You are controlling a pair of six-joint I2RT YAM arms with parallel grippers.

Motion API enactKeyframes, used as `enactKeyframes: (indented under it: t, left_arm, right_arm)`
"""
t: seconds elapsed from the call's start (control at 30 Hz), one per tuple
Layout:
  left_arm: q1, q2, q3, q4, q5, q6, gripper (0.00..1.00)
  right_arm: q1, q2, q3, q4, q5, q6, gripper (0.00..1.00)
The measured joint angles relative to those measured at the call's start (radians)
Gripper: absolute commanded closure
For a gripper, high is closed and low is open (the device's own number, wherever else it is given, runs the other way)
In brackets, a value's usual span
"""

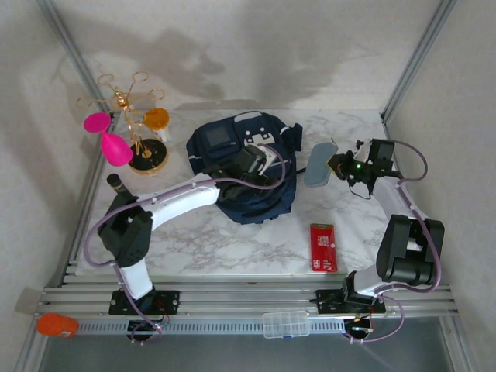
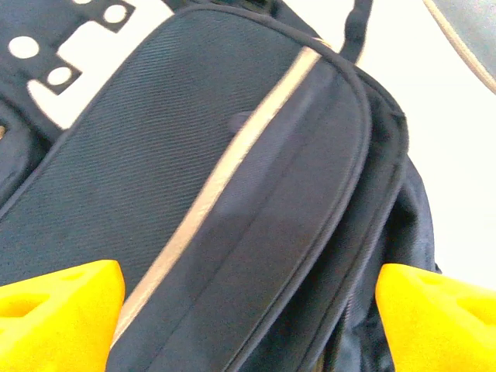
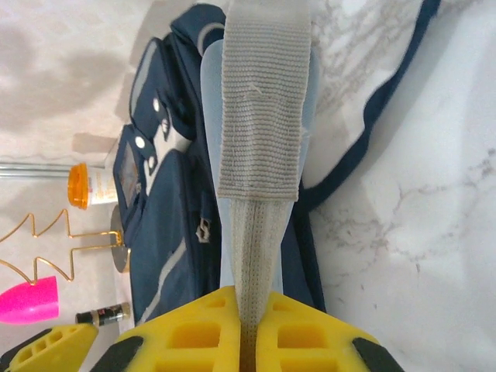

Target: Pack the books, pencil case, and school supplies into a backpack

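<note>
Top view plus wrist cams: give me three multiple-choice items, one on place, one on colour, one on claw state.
1. Where on the table is the red booklet? A) far left B) front right C) centre
2. Colour of the backpack? A) navy B) green C) red
3. State of the right claw? A) open, empty B) shut on the grey pencil case C) shut on the red booklet
Answers: 1 B, it lies by the near right edge; 2 A, dark blue fabric, white trim; 3 B, yellow fingers pinch grey fabric.
</note>
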Motion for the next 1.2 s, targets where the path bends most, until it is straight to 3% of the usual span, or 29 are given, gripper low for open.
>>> enactKeyframes:
  t: [0.27,0.5,0.63,0.9,1.07,1.13,1.2]
  left_arm:
    - [-0.02,0.132,0.079,-0.032,-0.017,0.073,0.1]
    - [-0.005,0.156,0.119,-0.041,-0.06,0.105,0.19]
    - [0.029,0.15,0.127,-0.042,-0.019,0.106,0.3]
    - [0.063,0.148,0.135,-0.062,0.048,0.098,0.71]
    - [0.071,0.148,0.147,-0.077,0.078,0.1,0.7]
    - [0.077,0.148,0.174,-0.097,0.089,0.099,0.62]
    - [0.082,0.149,0.208,-0.106,0.097,0.093,0.59]
  right_arm:
    - [0.0,-0.023,-0.016,-0.035,0.001,0.0,0.91]
    - [0.014,-0.034,-0.019,-0.043,0.002,0.003,0.89]
    - [0.049,-0.053,-0.031,-0.053,0.001,0.003,0.89]
    - [0.077,-0.099,-0.044,-0.095,0.001,0.004,0.88]
    - [0.08,-0.142,-0.057,-0.124,0.0,0.003,0.88]
    - [0.086,-0.145,-0.057,-0.127,0.0,0.003,0.88]
    - [0.09,-0.147,-0.062,-0.127,0.0,0.004,0.88]
